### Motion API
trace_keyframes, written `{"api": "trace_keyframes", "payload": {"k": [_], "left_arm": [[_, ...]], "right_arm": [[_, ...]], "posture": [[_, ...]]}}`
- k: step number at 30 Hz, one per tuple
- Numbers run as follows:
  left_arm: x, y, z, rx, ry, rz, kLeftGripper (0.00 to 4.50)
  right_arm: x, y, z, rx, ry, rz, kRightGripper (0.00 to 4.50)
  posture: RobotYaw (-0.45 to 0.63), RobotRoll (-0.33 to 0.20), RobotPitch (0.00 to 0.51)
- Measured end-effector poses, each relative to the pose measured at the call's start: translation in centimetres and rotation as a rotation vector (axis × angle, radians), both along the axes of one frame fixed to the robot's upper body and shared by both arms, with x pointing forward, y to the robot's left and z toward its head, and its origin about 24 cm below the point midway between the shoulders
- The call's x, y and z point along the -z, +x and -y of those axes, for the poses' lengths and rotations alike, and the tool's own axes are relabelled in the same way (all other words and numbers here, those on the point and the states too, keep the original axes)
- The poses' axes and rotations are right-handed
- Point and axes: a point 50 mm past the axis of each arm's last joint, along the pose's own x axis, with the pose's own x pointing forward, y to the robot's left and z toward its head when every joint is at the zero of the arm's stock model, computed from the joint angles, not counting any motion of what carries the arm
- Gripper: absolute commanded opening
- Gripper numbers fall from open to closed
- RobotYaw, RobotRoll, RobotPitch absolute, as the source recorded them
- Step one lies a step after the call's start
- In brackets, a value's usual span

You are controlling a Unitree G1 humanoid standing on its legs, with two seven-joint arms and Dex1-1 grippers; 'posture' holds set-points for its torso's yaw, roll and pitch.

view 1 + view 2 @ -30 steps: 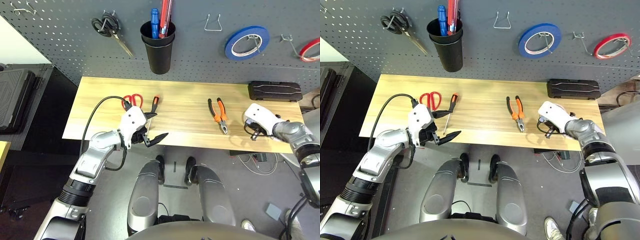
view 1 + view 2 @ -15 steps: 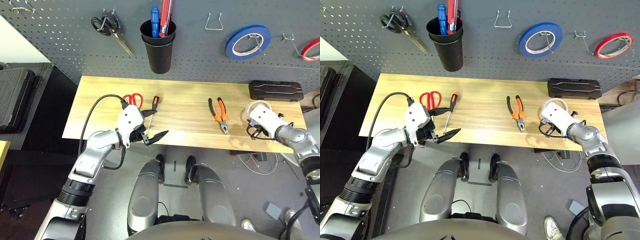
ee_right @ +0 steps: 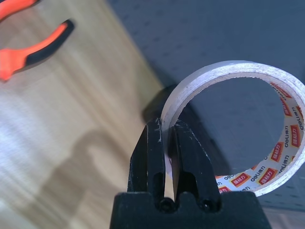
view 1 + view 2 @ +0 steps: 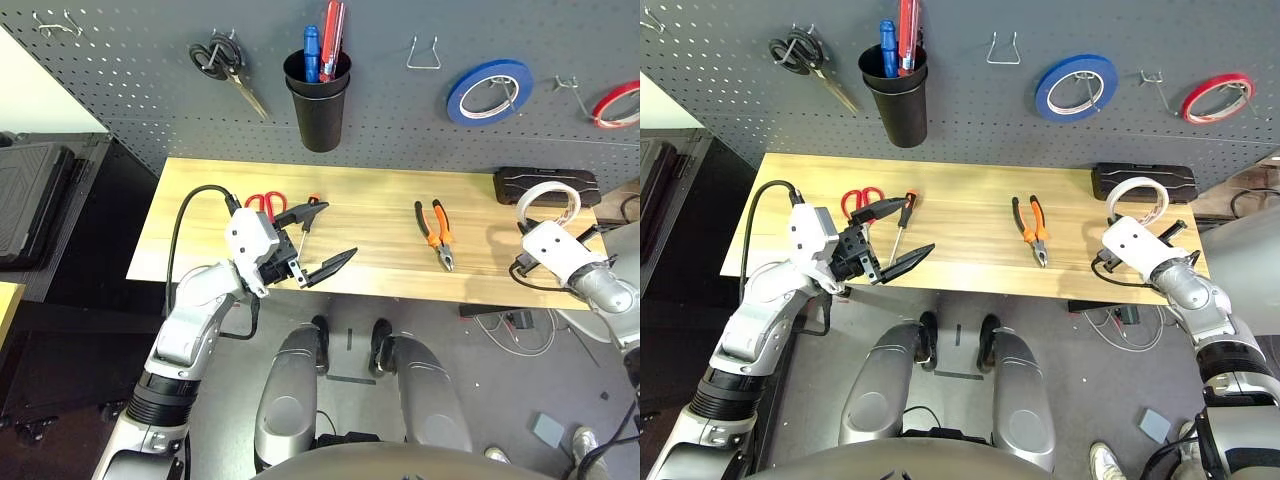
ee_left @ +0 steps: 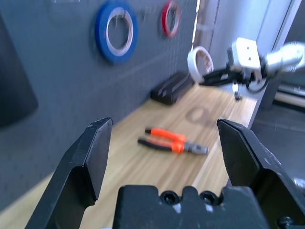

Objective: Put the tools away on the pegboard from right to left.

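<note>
Dark grey perforated metal made up the pegboard (image 4: pixel 130 90), which stood behind everything and carried black-handled scissors (image 4: pixel 222 62), a black cup holder (image 4: pixel 317 98) with a few tools standing in it, a bare wire hook (image 4: pixel 424 53), a blue tape roll (image 4: pixel 489 90) and a red tape roll (image 4: pixel 616 104) at the far right. Below it lay the pale wooden table (image 4: pixel 370 215), with a flat black case (image 4: pixel 545 186) at its back right corner.

Over the table's front left edge hung the left gripper (image 4: pixel 318 238) — its two black fingers spread wide, with nothing between them. Just beyond it lay the red-handled scissors (image 4: pixel 263 203) and, beside them, the slim screwdriver (image 4: pixel 902 220), partly hidden by the upper finger. Right of the table's middle the orange-and-black pliers (image 4: pixel 435 229) lay flat, their nose toward the front edge.

At the right end the right gripper (image 3: pixel 165 138) had its fingers pressed together on the wall of the cream-white tape roll (image 4: pixel 548 203) — one finger inside the ring, one outside. That roll was held upright, clear of the wood, in front of the black case and below the pegboard's hooks.
</note>
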Motion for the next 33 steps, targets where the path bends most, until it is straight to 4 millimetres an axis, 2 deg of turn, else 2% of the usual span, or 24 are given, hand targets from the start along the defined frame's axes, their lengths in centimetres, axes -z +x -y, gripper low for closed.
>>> {"api": "trace_keyframes", "payload": {"k": [8,13,26,33], "left_arm": [[-0.7,-0.6,1.0,0.04,-0.072,0.052,4.5],[-1.2,-0.4,1.3,0.053,-0.09,0.073,4.5],[-1.8,-0.2,1.9,0.106,-0.083,0.092,4.5],[-2.0,0.0,2.2,0.121,-0.071,0.085,4.5]], "right_arm": [[-1.2,-0.6,-0.1,-0.043,-0.013,0.159,0.03],[-2.1,-0.1,-0.5,-0.074,-0.008,0.219,0.03],[-6.4,3.9,-2.1,-0.078,0.005,0.375,0.03],[-7.6,6.2,-1.8,0.002,0.032,0.348,0.03]], "posture": [[0.2,0.0,0.196],[0.2,0.0,0.189],[0.2,0.0,0.181],[0.2,0.0,0.181]]}}
